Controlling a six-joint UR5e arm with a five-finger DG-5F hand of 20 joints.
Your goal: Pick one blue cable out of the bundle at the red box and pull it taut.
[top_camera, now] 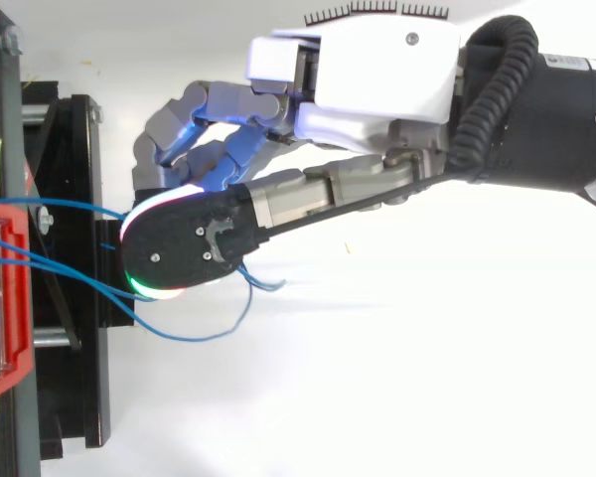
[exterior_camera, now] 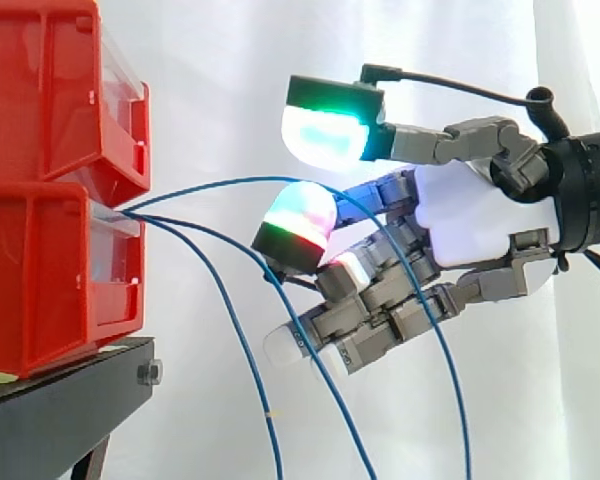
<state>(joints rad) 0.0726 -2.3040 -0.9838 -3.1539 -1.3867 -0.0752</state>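
Note:
Two red bins [exterior_camera: 40, 270] are stacked at the left on a black stand [exterior_camera: 60, 400]. Three thin blue cables come out of the gap between them. The top blue cable [exterior_camera: 210, 183] arcs rightward into my hand [exterior_camera: 470, 215], crosses it and drops to the floor. A second blue cable [exterior_camera: 200, 232] runs down past the underside of the hand. The third [exterior_camera: 235, 330] hangs free. From above, the hand [top_camera: 377, 89] reaches left toward the red box [top_camera: 5, 298], and a loose cable loop [top_camera: 194, 336] lies beside it. Whether a cable is held is hidden.
A white curtain hangs behind everything. The black stand [top_camera: 79, 298] juts out under the bins close to the hand. To the right of the stand and below the hand there is only white floor with the cables trailing down.

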